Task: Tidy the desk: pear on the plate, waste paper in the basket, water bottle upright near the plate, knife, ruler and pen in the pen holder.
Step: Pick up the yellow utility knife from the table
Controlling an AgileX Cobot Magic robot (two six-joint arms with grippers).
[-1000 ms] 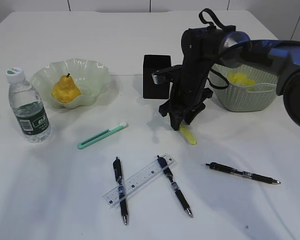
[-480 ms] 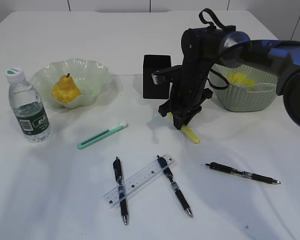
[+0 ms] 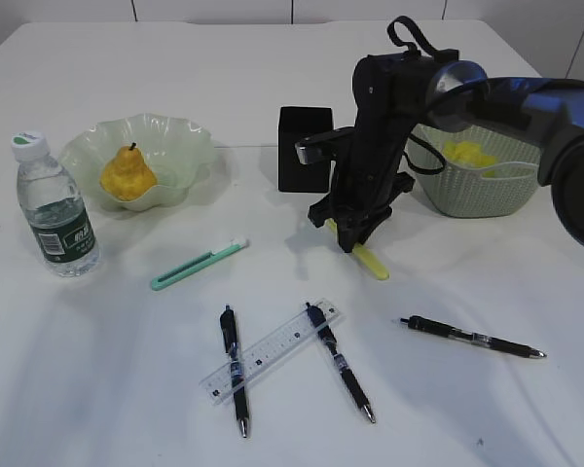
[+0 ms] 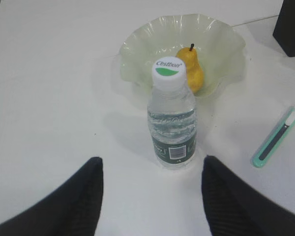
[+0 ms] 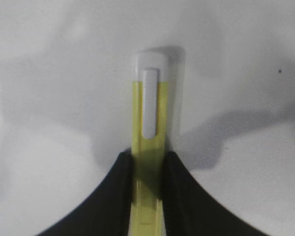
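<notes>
Translucent glossy glass plate (image 3: 180,146), clear plastic water bottle (image 4: 171,118), matte black pen holder (image 3: 304,148), woven-pattern plastic basket (image 3: 477,190)

1. Pear (image 3: 127,174): lumpy, yellow, dark stem up, sitting in plate (image 3: 180,139), a pale green wavy-rimmed dish.
2. Water bottle (image 3: 56,207): clear, green label, standing upright just left of plate.
3. Basket (image 3: 487,190): grey-green, at right, holding yellow waste paper (image 3: 470,153).
4. Pen holder (image 3: 302,146): black, square, mid-desk (image 3: 97,370).
5. Yellow knife (image 3: 372,263): pinched, slanting on desk; teal knife (image 3: 199,265) lying flat.
6. Ruler (image 3: 270,351): clear, lying across two pens (image 3: 235,368); third pen (image 3: 472,338) lying apart at right.
</notes>
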